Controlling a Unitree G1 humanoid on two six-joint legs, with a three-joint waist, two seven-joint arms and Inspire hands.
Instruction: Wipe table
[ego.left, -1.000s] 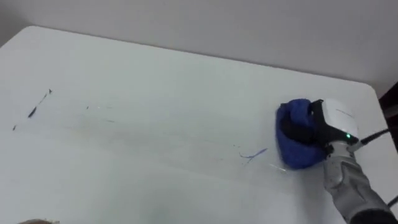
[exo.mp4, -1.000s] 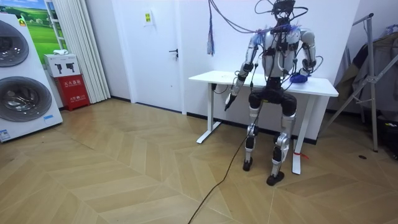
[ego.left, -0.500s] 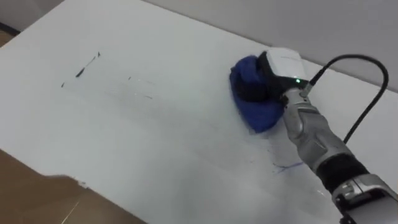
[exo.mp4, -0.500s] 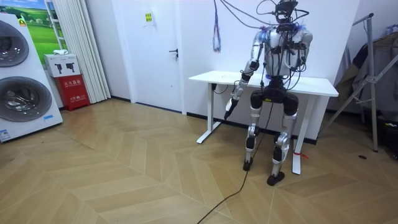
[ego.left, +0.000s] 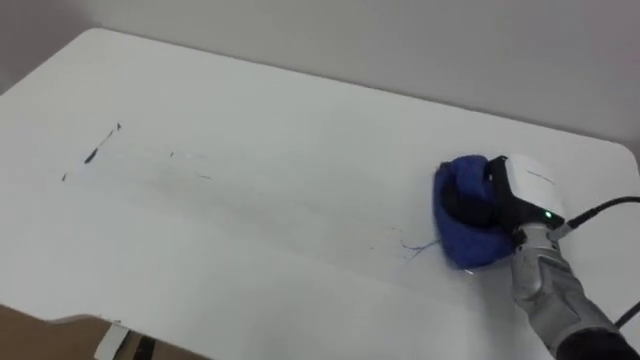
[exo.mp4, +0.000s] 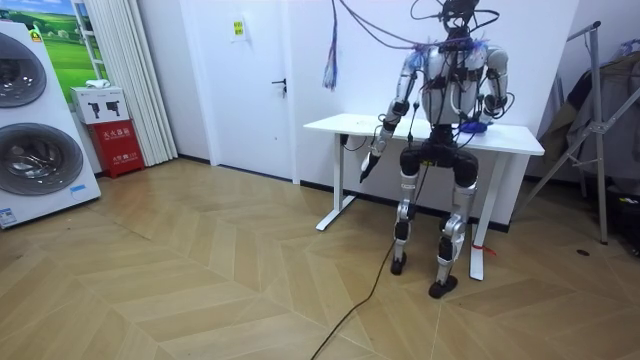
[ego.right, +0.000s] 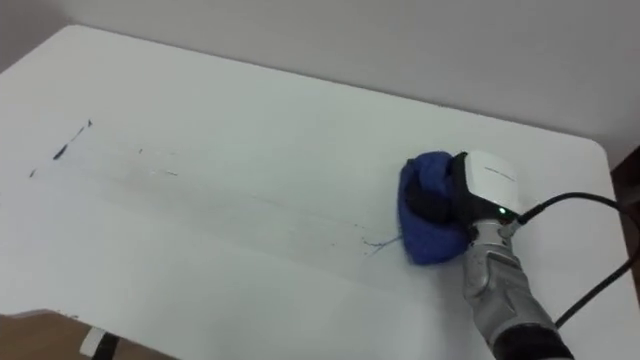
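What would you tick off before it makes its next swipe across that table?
1. Cloth held: ok. The right hand is curled round the blue cloth.
2. Cloth on the surface: ok. It rests on the white table, near its right end.
3. Nearest mark wiped: not ok. A blue scribble lies just left of the cloth.
4. Far marks wiped: not ok. Dark marks sit near the table's left end.
5. Other hand out of the way: ok. The left hand hangs below the tabletop's edge.

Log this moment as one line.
right hand: gripping blue cloth on table | left hand: hanging below table edge | blue scribble: beside cloth | dark marks: far left
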